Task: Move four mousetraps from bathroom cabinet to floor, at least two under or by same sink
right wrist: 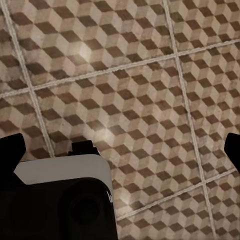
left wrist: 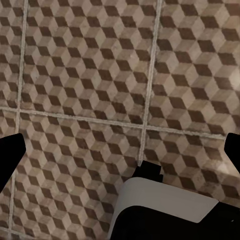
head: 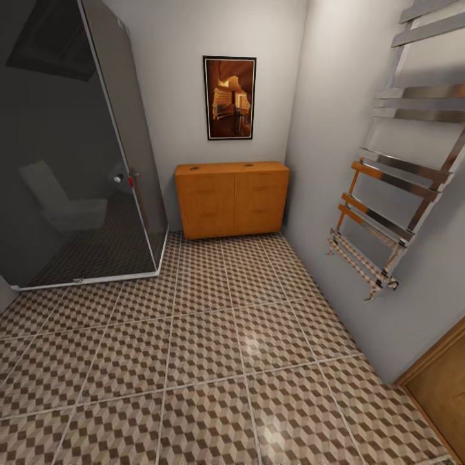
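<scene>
Floor (head: 213, 361) runs open to the cabinet (head: 232, 199) against the far wall, between shower (head: 71, 148) and right wall. Both grippers, left (left wrist: 120, 150) and right (right wrist: 120, 147), hang jaws apart over tiles.

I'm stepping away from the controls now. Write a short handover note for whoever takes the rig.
Left gripper: open, empty, over floor tiles.
Right gripper: open, empty, over floor tiles.
The cabinet stands closed against the far wall, across the bathroom floor. A glass shower enclosure stands left of it, a towel rail on the right wall.
Done: nothing.
Left: drive to the cabinet, take the mousetraps off its top, set them on the floor.
</scene>
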Robot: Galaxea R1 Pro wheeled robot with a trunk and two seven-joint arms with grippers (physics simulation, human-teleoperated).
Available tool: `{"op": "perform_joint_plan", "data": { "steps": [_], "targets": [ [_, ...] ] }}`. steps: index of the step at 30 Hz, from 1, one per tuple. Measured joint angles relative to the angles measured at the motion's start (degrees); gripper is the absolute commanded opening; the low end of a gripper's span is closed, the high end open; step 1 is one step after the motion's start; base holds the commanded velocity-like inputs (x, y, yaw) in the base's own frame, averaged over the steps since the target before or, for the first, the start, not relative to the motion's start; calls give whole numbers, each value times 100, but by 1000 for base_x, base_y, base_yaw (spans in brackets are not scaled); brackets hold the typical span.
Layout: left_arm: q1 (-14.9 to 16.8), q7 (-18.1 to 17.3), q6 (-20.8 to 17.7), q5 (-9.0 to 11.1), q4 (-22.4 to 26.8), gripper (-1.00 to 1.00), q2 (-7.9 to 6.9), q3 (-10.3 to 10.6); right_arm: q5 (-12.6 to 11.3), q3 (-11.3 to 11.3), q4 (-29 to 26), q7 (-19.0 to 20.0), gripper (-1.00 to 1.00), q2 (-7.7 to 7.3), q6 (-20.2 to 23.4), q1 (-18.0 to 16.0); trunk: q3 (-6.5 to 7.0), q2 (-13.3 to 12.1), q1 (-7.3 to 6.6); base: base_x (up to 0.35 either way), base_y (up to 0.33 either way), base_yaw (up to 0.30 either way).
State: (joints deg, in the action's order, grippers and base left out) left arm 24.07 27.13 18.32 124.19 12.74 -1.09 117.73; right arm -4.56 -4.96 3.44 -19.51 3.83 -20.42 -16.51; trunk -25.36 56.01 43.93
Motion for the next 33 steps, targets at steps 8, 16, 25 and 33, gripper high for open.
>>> {"op": "perform_joint_plan", "data": {
  "steps": [8,16,25,33],
  "targets": [
    [1,0,0,0,3,100,0,0,2,0,6,0,100,6,0,0,-73,0,0,13,0,0],
    [0,-7,0,1,3,100,0,0,-11,1,9,-6,100,17,-4,0,-142,1,-2,153,-25,0],
    [0,-10,0,0,0,100,-4,0,-16,2,9,-11,100,-18,-9,0,-157,1,-3,291,-114,0],
    [0,-10,0,0,0,100,-2,0,-19,0,9,-11,100,-18,-9,0,-158,1,-3,307,-125,0]
  ]
}}
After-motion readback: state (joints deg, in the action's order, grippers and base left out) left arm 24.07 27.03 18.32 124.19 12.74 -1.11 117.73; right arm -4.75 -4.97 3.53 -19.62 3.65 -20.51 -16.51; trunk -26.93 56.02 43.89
